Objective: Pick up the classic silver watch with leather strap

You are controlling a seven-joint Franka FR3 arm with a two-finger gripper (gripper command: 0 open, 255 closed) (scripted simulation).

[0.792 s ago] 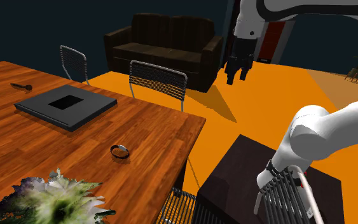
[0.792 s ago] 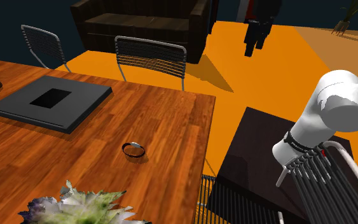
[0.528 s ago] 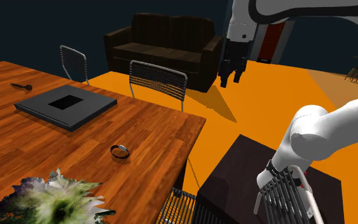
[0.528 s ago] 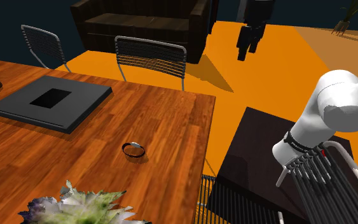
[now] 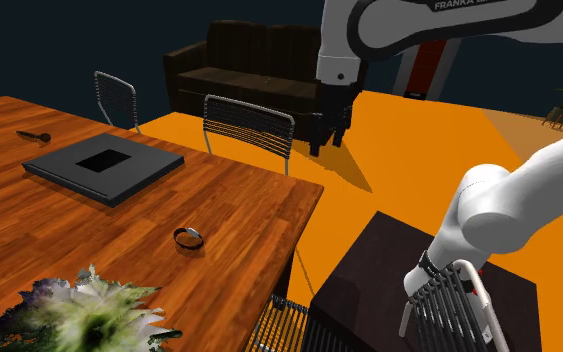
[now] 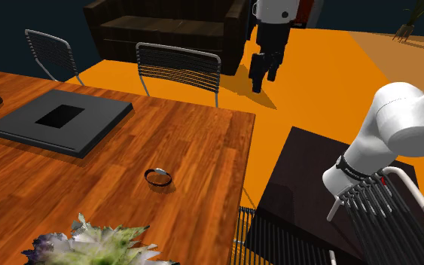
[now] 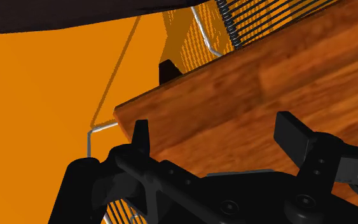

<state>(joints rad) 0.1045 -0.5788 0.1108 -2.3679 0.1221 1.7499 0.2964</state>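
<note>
Shoulder view showed the gripper [image 5: 330, 140] hanging above and just beyond the wooden table's [image 5: 254, 195] edge, its fingers spread apart and empty. The watch [image 5: 187, 238], seemingly a small dark ring with a silver face, lay on the table well apart from it. The approach was in hand; next the gripper needed to travel over the watch and descend.

Wooden table [image 7: 279, 70] corner, orange floor [image 7: 37, 95], wire chair [image 7: 255, 18], pincer [image 7: 215, 130] (fingers apart)
</note>
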